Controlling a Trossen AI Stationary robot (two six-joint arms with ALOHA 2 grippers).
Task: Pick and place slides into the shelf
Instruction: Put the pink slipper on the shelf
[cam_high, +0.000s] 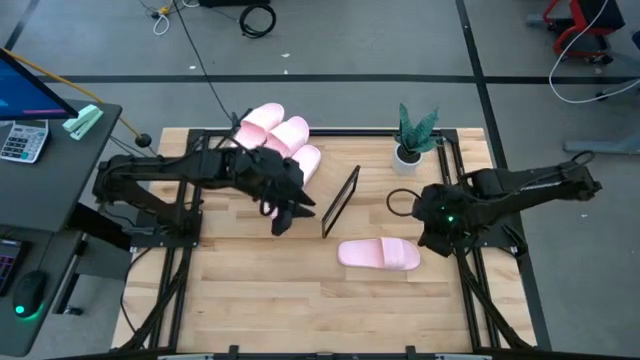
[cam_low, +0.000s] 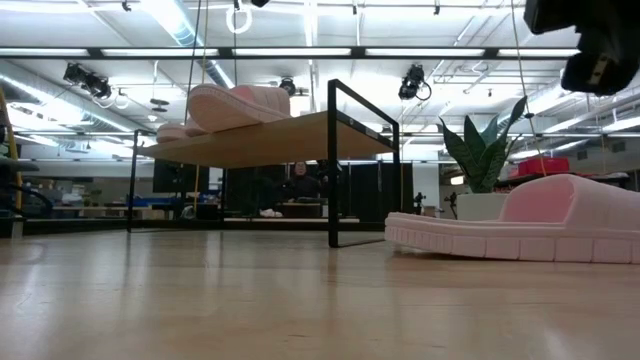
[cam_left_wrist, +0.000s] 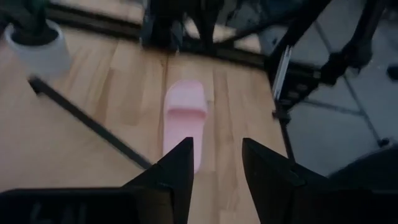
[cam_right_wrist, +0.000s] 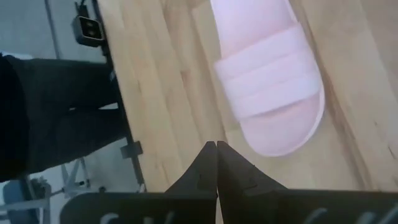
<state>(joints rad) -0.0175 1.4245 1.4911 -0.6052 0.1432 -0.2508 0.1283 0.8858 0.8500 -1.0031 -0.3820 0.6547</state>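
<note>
Slide (cam_high: 379, 254): pale pink foam, oval.

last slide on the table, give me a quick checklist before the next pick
1. Slide lies flat on the tabletop, strap up, nothing on it: ok.
2. Right end effector shut, above the table beside the slide; must open before grasping: not ok.
3. Left end effector open and empty, near the shelf: ok.
4. Three slides already on the shelf top: ok.
5. Free room on the shelf for a fourth: cannot tell.
6. Potted plant stands away from the slide: ok.
</note>
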